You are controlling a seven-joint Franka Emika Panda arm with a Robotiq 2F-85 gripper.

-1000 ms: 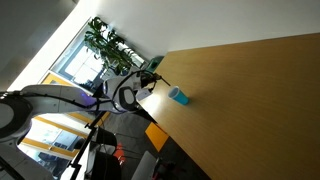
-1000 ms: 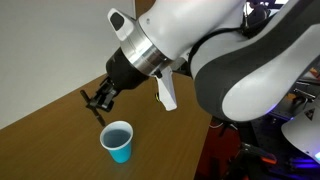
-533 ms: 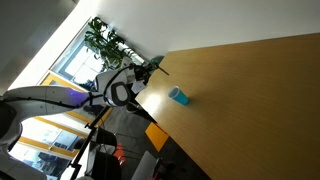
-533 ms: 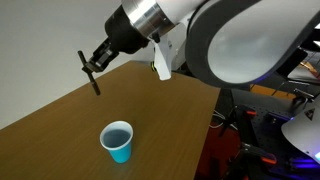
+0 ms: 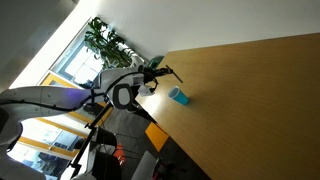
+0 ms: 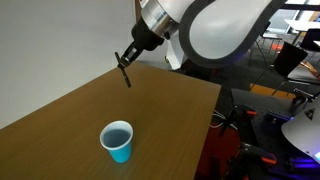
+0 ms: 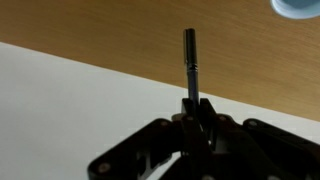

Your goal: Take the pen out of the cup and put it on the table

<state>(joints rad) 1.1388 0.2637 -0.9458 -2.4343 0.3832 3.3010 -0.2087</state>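
Pen (image 6: 125, 74) near-vertical, tip toward table (image 6: 60, 120)

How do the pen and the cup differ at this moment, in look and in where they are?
The pen is a thin dark stick; the cup is a wider light-blue cylinder. The pen is clamped in the gripper and held in the air; the cup stands upright on the table, free of the gripper. The two are well apart. Both are small against the wooden top.
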